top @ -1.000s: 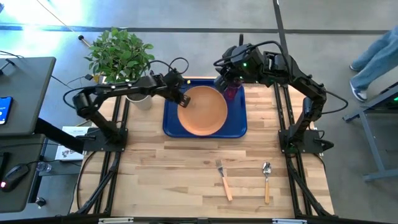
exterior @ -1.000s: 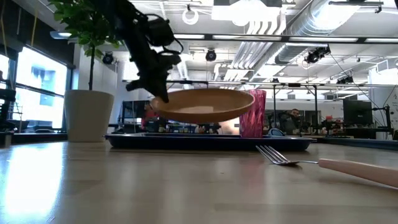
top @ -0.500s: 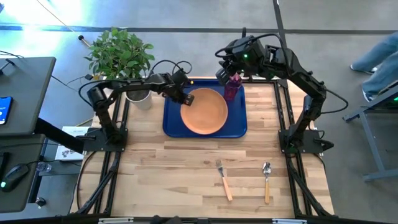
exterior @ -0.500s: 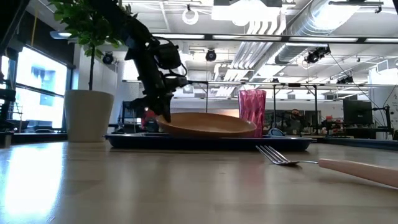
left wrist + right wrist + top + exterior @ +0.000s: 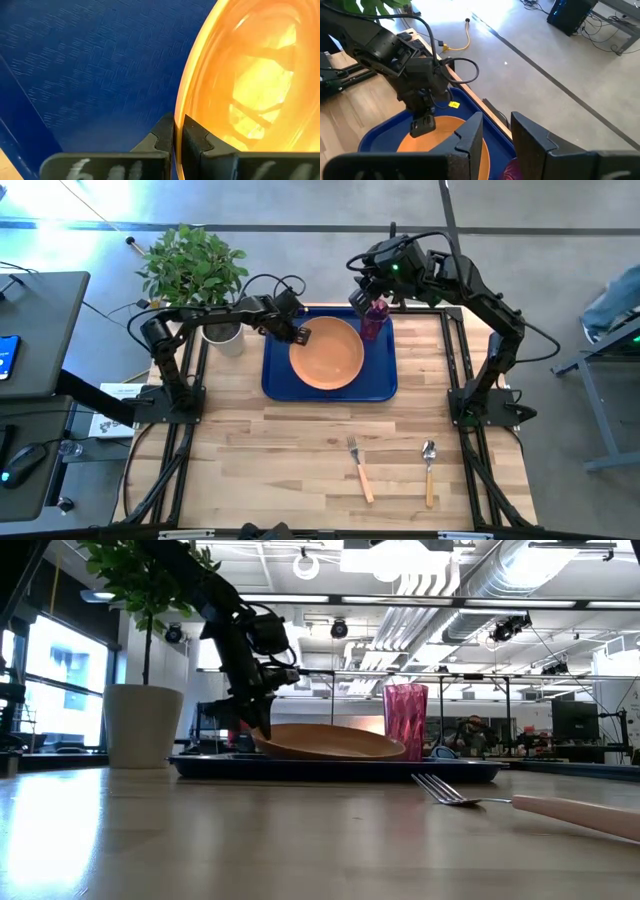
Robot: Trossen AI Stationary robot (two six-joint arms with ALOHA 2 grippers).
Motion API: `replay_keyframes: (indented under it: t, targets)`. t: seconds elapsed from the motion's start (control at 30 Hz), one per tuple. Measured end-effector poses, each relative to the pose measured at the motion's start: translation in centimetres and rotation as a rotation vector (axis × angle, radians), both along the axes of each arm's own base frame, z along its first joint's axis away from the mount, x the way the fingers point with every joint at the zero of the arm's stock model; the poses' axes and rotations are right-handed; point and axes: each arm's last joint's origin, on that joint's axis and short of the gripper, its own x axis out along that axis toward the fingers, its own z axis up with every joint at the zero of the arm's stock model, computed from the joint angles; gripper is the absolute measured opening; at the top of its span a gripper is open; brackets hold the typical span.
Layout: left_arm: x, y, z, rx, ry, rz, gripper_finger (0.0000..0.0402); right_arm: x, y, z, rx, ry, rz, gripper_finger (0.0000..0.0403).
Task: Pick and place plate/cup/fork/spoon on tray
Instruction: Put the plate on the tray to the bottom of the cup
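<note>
The orange plate (image 5: 327, 353) lies in the dark-blue tray (image 5: 276, 378), filling most of its middle, and in the low view (image 5: 330, 742) it sits low over the tray's rim (image 5: 200, 766). The left pincer (image 5: 299, 335) is at the plate's edge nearest the plant, and the left wrist view shows its two dark fingers (image 5: 162, 136) pressed together on the thin orange rim (image 5: 240, 80), so it is closed on the plate, with the blue tray floor (image 5: 95, 65) beside it. The magenta cup (image 5: 374, 319) stands upright in the tray's far corner on the right arm's side, just beside the plate (in the low view (image 5: 405, 720) it rises behind the plate's rim). The right pincer (image 5: 372, 292) hovers over that cup with its fingers (image 5: 470, 135) spread apart and nothing between them; a sliver of the cup (image 5: 512, 170) shows below them. On the wooden surface (image 5: 260, 460), well apart from the tray, the fork (image 5: 359, 470) and the spoon (image 5: 429, 472) lie near each other toward the near edge, handles pointing away from the tray. A potted plant (image 5: 195, 270) stands off the tray's left-arm side.
</note>
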Motion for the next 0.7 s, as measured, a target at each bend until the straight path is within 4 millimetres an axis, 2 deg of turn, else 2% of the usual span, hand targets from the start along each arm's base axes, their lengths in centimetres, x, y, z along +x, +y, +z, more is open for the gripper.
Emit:
replay_keyframes:
  t: [0.7]
  targets:
    - [0.02, 0.08, -0.08, 0.014, 0.009, 0.018, 0.0005, -0.02, -0.02, 0.00, -0.042, 0.040, 0.028, 0.0094]
